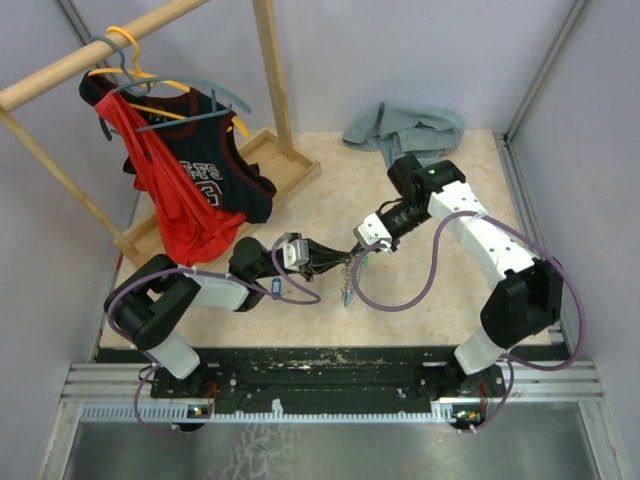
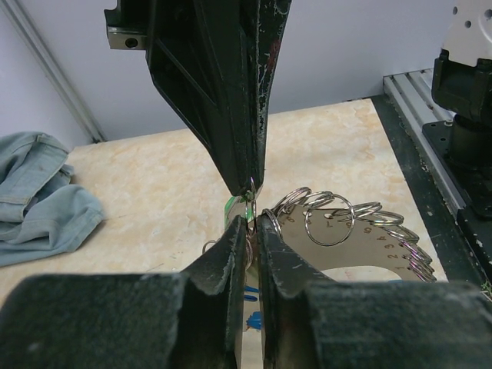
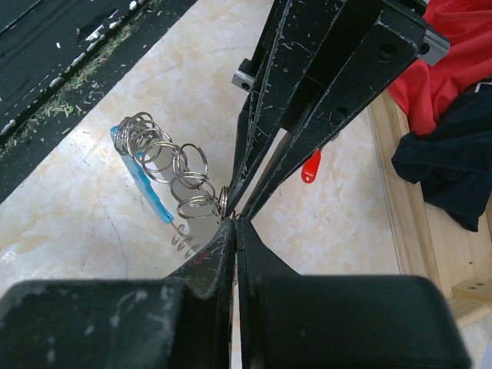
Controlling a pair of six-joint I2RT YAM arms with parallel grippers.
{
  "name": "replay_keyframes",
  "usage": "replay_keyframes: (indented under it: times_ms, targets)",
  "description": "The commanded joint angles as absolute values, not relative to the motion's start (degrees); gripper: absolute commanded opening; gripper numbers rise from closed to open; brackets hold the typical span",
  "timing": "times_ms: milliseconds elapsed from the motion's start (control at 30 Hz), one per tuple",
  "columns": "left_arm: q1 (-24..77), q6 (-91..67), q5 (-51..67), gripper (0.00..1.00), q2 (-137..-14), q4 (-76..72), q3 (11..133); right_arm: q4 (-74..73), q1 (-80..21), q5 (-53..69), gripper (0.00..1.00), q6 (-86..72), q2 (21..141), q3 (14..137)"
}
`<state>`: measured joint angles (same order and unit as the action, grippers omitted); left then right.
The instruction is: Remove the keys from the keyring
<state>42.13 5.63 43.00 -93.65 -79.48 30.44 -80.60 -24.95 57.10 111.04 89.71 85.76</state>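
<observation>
at the far left you see a wooden rack with hangers; a red shirt and a black jersey hang on it. more to the right, your left gripper points toward the middle of the table. in its wrist view the two fingers are almost together and they pinch a thin metal piece of the keyring between the tips. the keyring is in the air above the table, between the two grippers, and the keys hang down under it in a bunch. in the right wrist view many small silver rings stand in a row, with a blue tag beside them and a red tag on the other side of the left fingers. a green tag shows just beside your right gripper. its fingers are pressed together, tip to tip with the left ones and very near them. whether they hold any wire, you cannot tell from these views. further right, at the back, a blue denim cloth lies crumpled on the table.
</observation>
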Motion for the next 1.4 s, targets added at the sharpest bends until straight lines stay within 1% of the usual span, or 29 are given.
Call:
replay_keyframes:
  times_ms: [0, 133, 300, 367, 467, 500, 900, 1367]
  targets:
    - [42.36, 6.10, 42.98, 0.17, -93.77, -79.63, 31.90, -80.76, -25.22, 61.17, 0.00, 112.43, 89.47, 86.38]
    - [42.36, 5.99, 43.07, 0.18, -93.78, -79.97, 31.75, -80.42, -25.22, 61.12, 0.00, 112.40, 89.47, 85.99]
    - [42.36, 5.90, 43.33, 0.17, -93.74, -80.11, 31.72, -80.42, -25.23, 61.35, 0.00, 112.58, 89.56, 85.81]
    - [42.36, 5.97, 43.42, 0.13, -93.78, -80.16, 31.73, -80.42, -25.22, 61.30, 0.00, 112.67, 89.56, 85.72]
    - [42.36, 5.91, 43.48, 0.02, -93.70, -80.16, 31.73, -80.50, -25.24, 61.19, 0.00, 112.75, 89.43, 85.72]
    - [42.29, 5.91, 43.44, 0.00, -93.69, -80.16, 31.73, -80.58, -25.23, 61.13, 0.00, 112.76, 89.39, 85.75]
    - [39.90, 1.10, 45.89, 0.00, -93.71, -85.03, 30.35, -82.73, -24.55, 58.88, 0.00, 114.89, 87.86, 85.62]
    - [38.90, -0.29, 46.49, 0.00, -93.69, -87.19, 29.53, -82.12, -24.17, 53.04, 0.00, 120.07, 85.71, 81.19]
